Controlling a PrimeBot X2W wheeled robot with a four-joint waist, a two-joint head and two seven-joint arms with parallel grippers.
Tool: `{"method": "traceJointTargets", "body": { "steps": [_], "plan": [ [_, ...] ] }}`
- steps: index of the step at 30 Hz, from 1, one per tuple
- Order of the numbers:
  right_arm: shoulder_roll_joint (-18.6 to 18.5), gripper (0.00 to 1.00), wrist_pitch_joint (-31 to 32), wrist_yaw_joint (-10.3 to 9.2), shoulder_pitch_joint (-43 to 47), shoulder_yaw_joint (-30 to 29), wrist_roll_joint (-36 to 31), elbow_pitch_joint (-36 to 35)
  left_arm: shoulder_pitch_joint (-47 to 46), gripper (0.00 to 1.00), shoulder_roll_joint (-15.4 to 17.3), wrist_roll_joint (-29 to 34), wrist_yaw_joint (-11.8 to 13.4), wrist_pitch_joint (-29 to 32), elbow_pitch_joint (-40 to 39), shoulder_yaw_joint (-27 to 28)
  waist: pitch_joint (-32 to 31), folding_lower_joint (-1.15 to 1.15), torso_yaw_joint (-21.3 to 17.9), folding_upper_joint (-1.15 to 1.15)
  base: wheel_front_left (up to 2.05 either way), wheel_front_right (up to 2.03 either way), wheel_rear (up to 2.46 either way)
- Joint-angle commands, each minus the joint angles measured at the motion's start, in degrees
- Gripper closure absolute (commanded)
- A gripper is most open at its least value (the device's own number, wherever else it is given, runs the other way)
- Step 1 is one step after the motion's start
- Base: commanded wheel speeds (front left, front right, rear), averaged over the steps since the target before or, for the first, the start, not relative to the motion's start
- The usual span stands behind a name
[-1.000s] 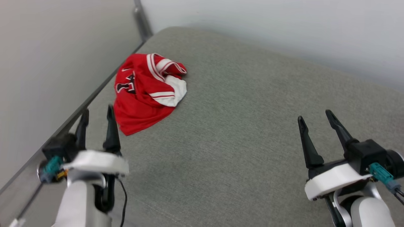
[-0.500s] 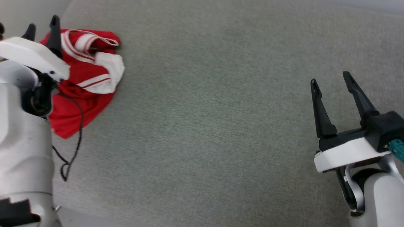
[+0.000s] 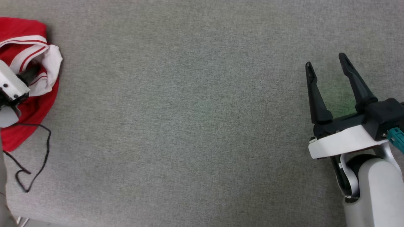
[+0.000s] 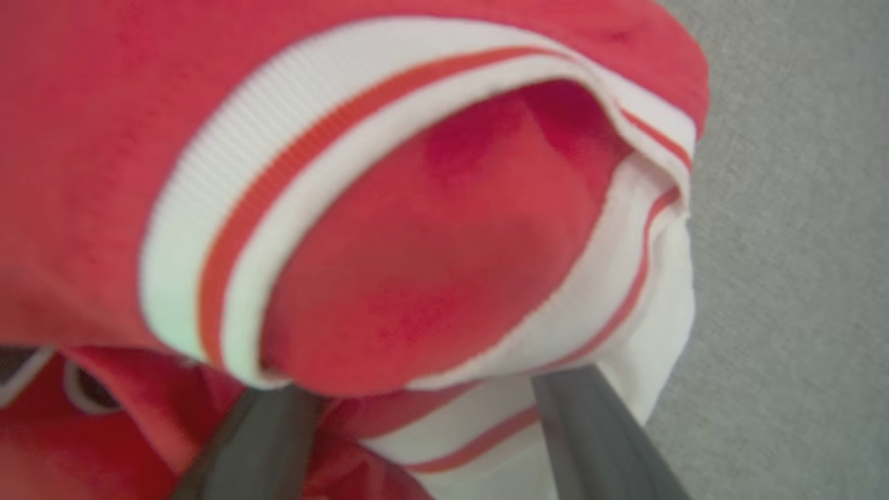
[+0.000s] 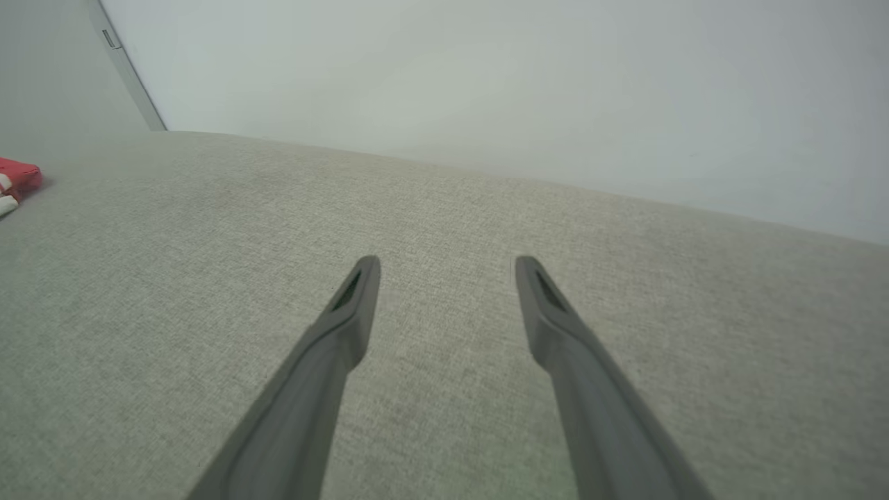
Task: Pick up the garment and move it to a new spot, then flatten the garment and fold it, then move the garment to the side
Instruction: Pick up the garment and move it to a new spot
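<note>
Left gripper (image 4: 417, 385) has advanced from just beside the garment's (image 4: 430, 264) near edge to directly upon it. Its fingers stand apart, one on each side of a fold of white, red-striped trim, and have not pinched anything. The head camera has also tipped down and swung right (so the garment's slide to the left edge of the head view is a camera effect, not a displacement). The garment lies crumpled and unlifted at the far left of the grey cushion (image 3: 189, 126), with a black cable (image 3: 31, 176) trailing beside it. The right gripper (image 3: 325, 60) hangs spread and empty over bare cushion, well apart from the garment, lower than before. Judgement: the task stands at its first step, the pick-up, and the left fingers must close on the trim before any lift.
</note>
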Motion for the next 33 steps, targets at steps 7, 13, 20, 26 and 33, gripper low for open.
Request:
{"method": "traceJointTargets", "body": {
  "steps": [7, 13, 20, 26, 33],
  "plan": [
    [0.25, 0.0, -1.2, -0.04, -2.12, 0.21, 0.5, 1.62, 3.48, 1.0, -2.3, 0.86, 0.92, 0.48, 5.01, -1.83, 0.61, 0.0, -0.92, 0.0, 0.0, 0.0, 0.0],
    [0.3, 0.0, -2.14, -0.04, -1.29, -0.24, 0.65, 3.39, 0.25, 1.0, 0.49, 3.67, 0.84, -10.76, 0.76, -3.06, -3.33, 0.0, -0.06, 0.0, 0.0, 0.0, 0.0],
    [0.52, 0.0, -3.27, -0.04, 1.27, -1.18, 1.93, 5.25, 0.03, 1.0, 0.74, 6.4, 0.97, -28.64, -3.06, -3.7, -10.86, 0.0, 0.7, 0.0, 0.0, 0.0, 0.0],
    [0.61, 0.0, -3.85, -0.04, 4.28, -2.05, 3.9, 5.68, 2.33, 1.0, 0.13, 9.2, 1.75, -38.09, -6.29, -5.57, -17.04, 0.0, 0.1, 0.0, 0.0, 0.0, 0.0],
    [0.62, 0.0, -3.66, -0.04, 8.93, -2.45, 6.06, 5.73, 9.6, 1.0, -2.96, 11.24, 4.32, -44.13, -13.38, -7.53, -24.27, 0.0, -3.22, 0.0, 0.0, 0.0, 0.0]
  ]
}}
